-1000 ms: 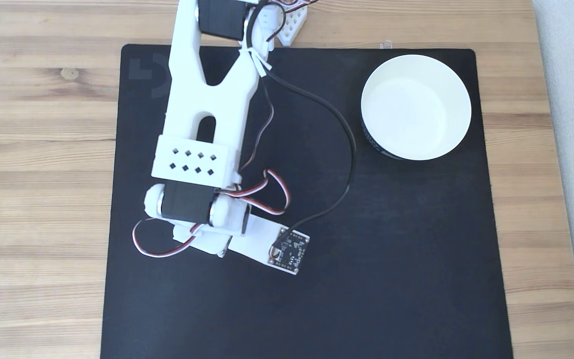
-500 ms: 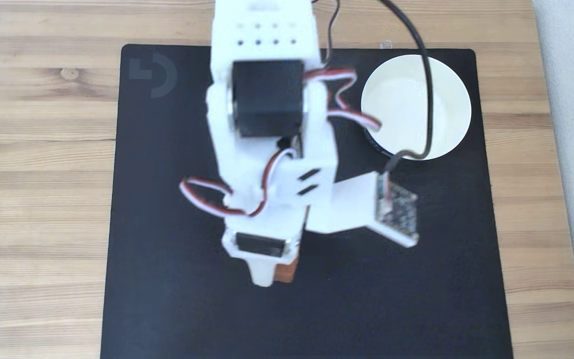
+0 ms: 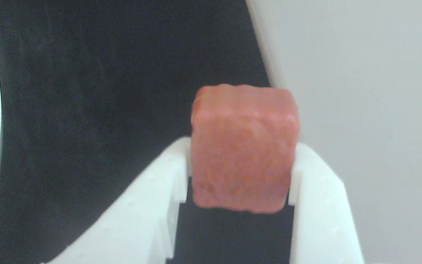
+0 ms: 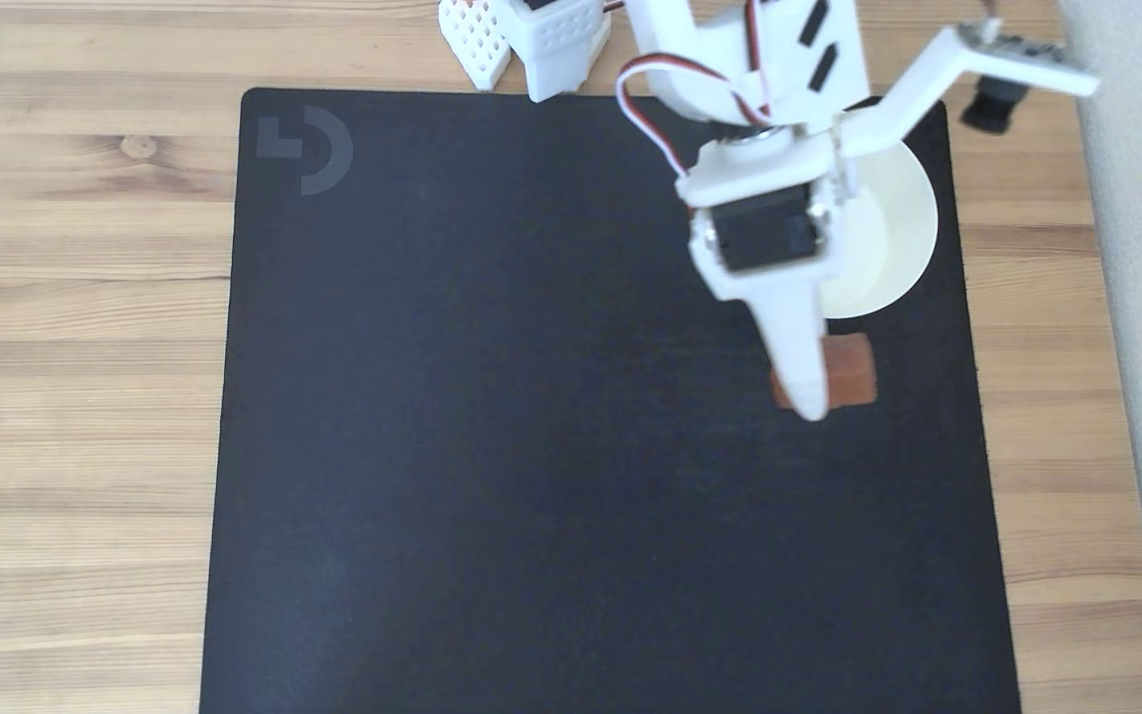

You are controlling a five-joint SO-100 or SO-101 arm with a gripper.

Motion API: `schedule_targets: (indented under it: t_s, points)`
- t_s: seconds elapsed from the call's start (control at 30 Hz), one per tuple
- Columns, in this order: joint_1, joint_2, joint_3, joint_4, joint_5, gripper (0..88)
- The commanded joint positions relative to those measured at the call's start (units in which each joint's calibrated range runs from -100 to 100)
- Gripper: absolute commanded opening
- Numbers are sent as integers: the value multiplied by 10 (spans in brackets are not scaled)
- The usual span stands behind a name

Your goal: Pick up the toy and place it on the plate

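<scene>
Wrist view: the white claw (image 3: 238,176) is closed on the toy (image 3: 243,146), a reddish-brown matte block with rounded corners pinched between both fingers. Fixed view: claw (image 4: 814,397) and toy (image 4: 851,369) sit over a black mat (image 4: 492,446), bearing a grey logo (image 4: 303,149), on the wooden table (image 4: 75,297); the white plate (image 4: 893,228) lies just behind the claw.

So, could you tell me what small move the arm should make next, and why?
Probably carry the toy a little further toward the plate before letting go. The tool is shut on the toy, and in the fixed view the toy sits over the black mat just below the plate's rim, not above its bowl.
</scene>
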Motion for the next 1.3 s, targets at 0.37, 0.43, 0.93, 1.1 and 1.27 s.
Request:
schedule_targets:
  t_s: [0.37,0.43,0.93,1.1,1.27]
  points:
    - [-169,-292,498,-230,-32,24]
    - [-200,-292,499,-230,-32,24]
    - [-245,-332,562,-230,-75,27]
    - [-244,-334,561,-228,-75,99]
    - [-244,-336,568,-228,-74,293]
